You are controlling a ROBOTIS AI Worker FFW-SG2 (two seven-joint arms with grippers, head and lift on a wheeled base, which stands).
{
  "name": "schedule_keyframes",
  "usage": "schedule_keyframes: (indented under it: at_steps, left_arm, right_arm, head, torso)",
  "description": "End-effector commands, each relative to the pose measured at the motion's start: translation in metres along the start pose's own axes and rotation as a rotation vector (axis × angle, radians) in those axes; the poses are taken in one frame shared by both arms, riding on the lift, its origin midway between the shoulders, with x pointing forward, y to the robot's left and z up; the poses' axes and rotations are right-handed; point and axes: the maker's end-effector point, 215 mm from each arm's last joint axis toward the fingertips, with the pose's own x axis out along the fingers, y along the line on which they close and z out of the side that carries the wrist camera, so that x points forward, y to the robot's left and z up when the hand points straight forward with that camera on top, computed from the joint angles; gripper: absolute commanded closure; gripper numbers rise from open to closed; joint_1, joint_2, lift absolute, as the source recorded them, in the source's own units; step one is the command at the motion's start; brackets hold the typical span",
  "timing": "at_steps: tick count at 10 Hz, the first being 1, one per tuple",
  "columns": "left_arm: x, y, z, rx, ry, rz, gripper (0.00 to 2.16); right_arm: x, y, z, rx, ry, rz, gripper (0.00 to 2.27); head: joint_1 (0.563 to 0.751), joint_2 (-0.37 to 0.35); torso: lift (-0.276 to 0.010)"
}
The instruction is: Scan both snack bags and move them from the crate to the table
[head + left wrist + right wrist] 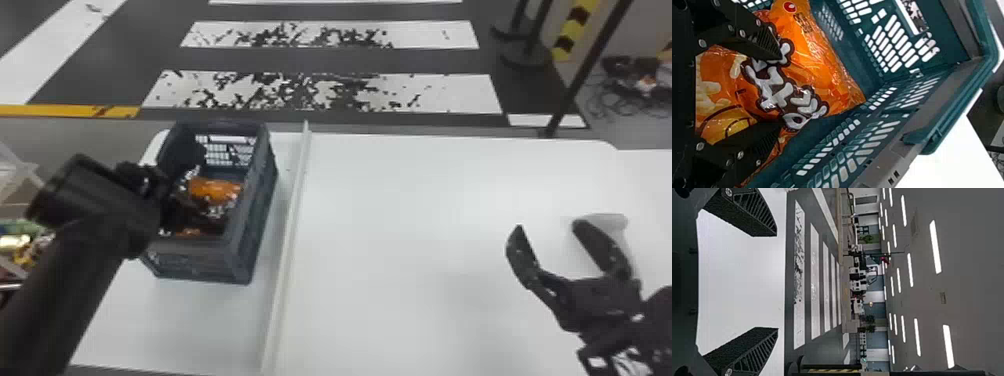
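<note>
Faces striped floor beyond a white table. Has left gripper angled down inside the crate, with fingers spread over an orange snack bag. Holds right gripper above the table's right side, wide apart. Shows pale lettering close up in left wrist view, ceiling lights in right.

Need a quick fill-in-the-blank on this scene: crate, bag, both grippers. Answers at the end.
1. The crate stands toward the robot's ____ end of the table.
2. The gripper over the table, outside the crate, is the robot's ____ one.
3. The left gripper is down inside the ____.
4. The snack bag at the left gripper's fingers is mostly ____ in colour.

Missing words: left; right; crate; orange
</note>
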Motion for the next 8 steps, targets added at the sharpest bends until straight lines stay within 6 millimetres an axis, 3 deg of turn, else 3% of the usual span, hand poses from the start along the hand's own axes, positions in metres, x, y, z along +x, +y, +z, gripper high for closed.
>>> schedule_keyframes:
  at_steps: [1, 2, 3, 4, 5, 6, 8]
  left_arm:
    - [0.003, -0.005, -0.012, -0.016, 0.034, -0.020, 0.78]
    - [0.003, -0.005, -0.008, -0.023, 0.023, -0.021, 1.18]
    - [0.000, -0.002, -0.004, -0.053, 0.002, -0.024, 1.37]
    - [-0.004, 0.000, -0.002, -0.083, -0.025, -0.027, 1.87]
    - [-0.005, 0.006, -0.013, -0.143, -0.039, 0.009, 2.13]
    - [-0.008, 0.004, -0.010, -0.149, -0.066, -0.003, 2.13]
    - [-0.026, 0.016, -0.002, -0.204, -0.160, 0.000, 2.13]
  right_arm:
    - [0.003, 0.001, -0.004, 0.006, 0.008, 0.006, 0.07]
    - [0.003, -0.001, -0.006, 0.010, 0.011, 0.004, 0.07]
    - [0.003, 0.000, -0.007, 0.011, 0.013, 0.004, 0.07]
    - [0.003, -0.002, -0.008, 0.011, 0.013, 0.003, 0.07]
    - [0.002, -0.002, -0.009, 0.014, 0.015, 0.001, 0.07]
    - [0.002, -0.002, -0.011, 0.013, 0.018, 0.001, 0.07]
    - [0.002, -0.002, -0.012, 0.015, 0.020, 0.000, 0.07]
  head:
    - [0.695, 0.080]
    - [0.695, 0.085]
    - [0.695, 0.085]
    - [0.695, 0.084]
    - [0.695, 0.082]
    - [0.695, 0.093]
    - [0.695, 0.096]
  torso:
    - [-0.088]
    - [-0.088]
    - [-0.088]
    - [-0.088]
    - [-0.088]
    - [-0.088]
    - [-0.088]
